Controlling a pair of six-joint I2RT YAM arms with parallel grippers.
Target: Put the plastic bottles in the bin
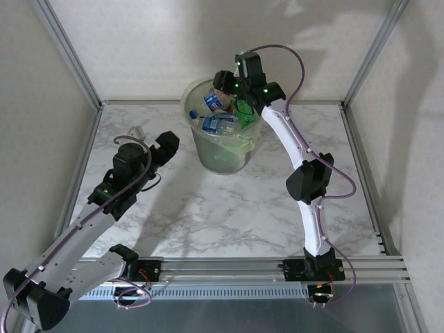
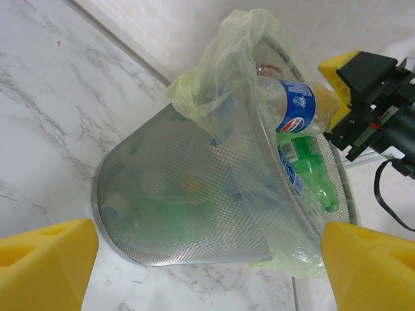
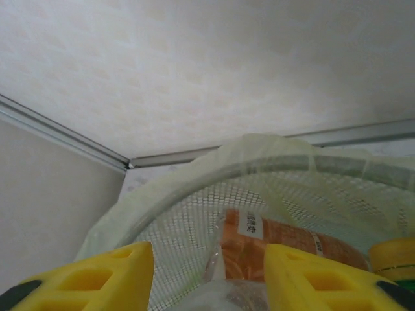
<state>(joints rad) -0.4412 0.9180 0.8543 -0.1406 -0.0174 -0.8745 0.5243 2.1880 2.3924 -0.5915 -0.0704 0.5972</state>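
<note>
White panel walls in a metal frame closed in a marble-patterned table (image 1: 208,208), and the bin (image 1: 223,156) stood toward its far side, a little left of centre. It was heaped to the rim with plastic bottles: a blue-labelled bottle (image 1: 211,102) lay slanted across the top, a green bottle (image 1: 243,112) sat beside it to the right, and the right wrist camera showed an orange-labelled bottle (image 3: 279,249) lying inside the mesh wall. The right gripper (image 1: 229,89) hung directly over the bin's mouth. Its yellow fingers stood partly drawn together, and I could not tell whether they pinched anything or had let go. The left gripper (image 1: 166,144) waited raised, just left of the bin, with its jaws spread wide and nothing between them, looking at the bin's side. The small pale object (image 1: 135,130) at the left wrist was the arm's own camera mount. The step in hand looked like a drop at the bin, with the task nearly done. Next the right arm would need to lift clear without dragging the liner or dislodging the perched top bottle.
</note>
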